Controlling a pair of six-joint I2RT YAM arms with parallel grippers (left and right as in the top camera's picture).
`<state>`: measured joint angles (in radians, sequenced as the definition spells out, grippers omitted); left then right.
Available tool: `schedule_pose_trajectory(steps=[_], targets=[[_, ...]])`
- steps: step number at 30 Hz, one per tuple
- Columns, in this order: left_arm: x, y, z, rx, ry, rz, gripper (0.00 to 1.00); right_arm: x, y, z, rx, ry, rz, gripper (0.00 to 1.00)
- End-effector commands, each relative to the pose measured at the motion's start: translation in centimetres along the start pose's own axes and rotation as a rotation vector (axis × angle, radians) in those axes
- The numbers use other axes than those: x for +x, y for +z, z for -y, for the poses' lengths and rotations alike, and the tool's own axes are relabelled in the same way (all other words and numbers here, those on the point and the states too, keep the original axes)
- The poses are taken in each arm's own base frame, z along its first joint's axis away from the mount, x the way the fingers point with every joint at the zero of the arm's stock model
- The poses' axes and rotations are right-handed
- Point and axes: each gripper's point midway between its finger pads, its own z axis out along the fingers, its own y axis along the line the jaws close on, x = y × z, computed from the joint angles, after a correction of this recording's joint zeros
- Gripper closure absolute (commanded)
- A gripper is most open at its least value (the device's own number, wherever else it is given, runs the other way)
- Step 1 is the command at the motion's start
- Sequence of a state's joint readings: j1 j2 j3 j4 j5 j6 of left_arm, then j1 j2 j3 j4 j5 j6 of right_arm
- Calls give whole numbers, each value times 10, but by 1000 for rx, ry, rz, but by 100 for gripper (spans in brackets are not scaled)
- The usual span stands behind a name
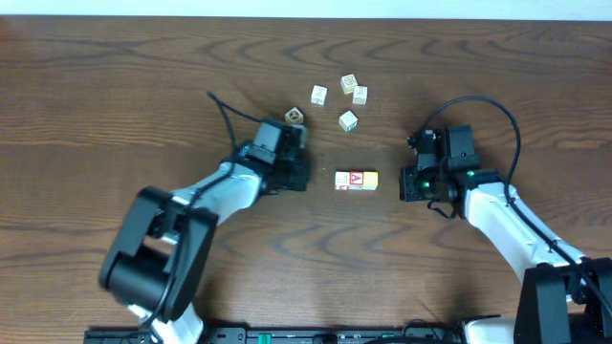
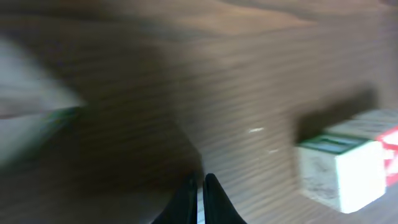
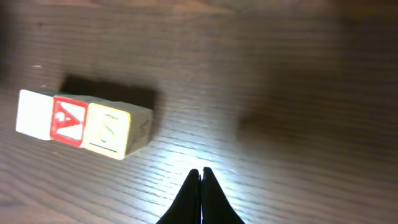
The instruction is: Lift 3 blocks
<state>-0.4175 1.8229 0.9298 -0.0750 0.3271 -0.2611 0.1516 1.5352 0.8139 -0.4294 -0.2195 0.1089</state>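
The left gripper [image 1: 298,172] is low over the table [image 1: 115,86]. Its fingers are closed tight against each other, with nothing between them. From it, at 3 o'clock and near, the three blocks [image 1: 356,180] lie on the wood in one straight row, touching side by side: first the whitish block [image 3: 32,113], then the red block [image 3: 67,119] with its white "A", then the yellow block [image 3: 111,130]. At 3 o'clock of the row is the right gripper [image 1: 409,183], also fully closed and empty, a little apart from the yellow end. Some loose cubes [image 1: 348,120] lie at 12 o'clock of the row, and they are not touching it.

I think the step in hand is to squeeze the row from its two ends. To do this well, both closed tips should meet the end faces at their middle, at the same height and along the line of the row. The push should be equal from both sides, or the middle block may buckle out. Only then should both arms rise together, at one speed.
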Motion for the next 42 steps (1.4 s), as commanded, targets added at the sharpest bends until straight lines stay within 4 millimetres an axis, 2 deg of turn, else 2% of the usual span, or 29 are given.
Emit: schedule_pose_trajectory(steps=[1, 4, 7, 9, 13, 18, 21, 25, 30, 33, 37, 42], targets=[[-48, -55, -24, -184, -10, 196, 93, -26, -19, 17, 118, -17, 49, 99], [-63, -95, -40, -304, -83, 304, 93, -35, -33, 19, 137, -4, 35, 99], [-59, -107, -26, -226, -88, 287, 93, -36, -41, 20, 135, 57, 16, 99], [-48, -102, -17, -154, -92, 225, 93, -31, -43, 17, 102, 94, -10, 99], [-31, -92, -14, -90, -80, 130, 93, -21, -44, 12, 12, 141, -57, 99], [-29, -91, -2, 20, -60, 102, 93, -29, -51, -18, -256, 75, -30, 99], [-27, -88, 0, 32, -62, 90, 93, -31, -48, -12, -251, 86, -28, 99], [-22, -77, 4, 81, -61, 62, 93, -22, -32, -6, -248, 99, -79, 99], [-10, -52, 1, 115, -78, -1, 93, -12, -3, 2, -249, 121, -147, 99], [-4, -37, 1, 131, -84, -33, 93, -8, 8, 3, -250, 125, -169, 99], [0, -24, 6, 162, -74, -50, 93, -5, 18, -2, -256, 107, -184, 99], [5, -19, 20, 178, -46, -62, 93, -5, 26, -15, -266, 66, -186, 99]])
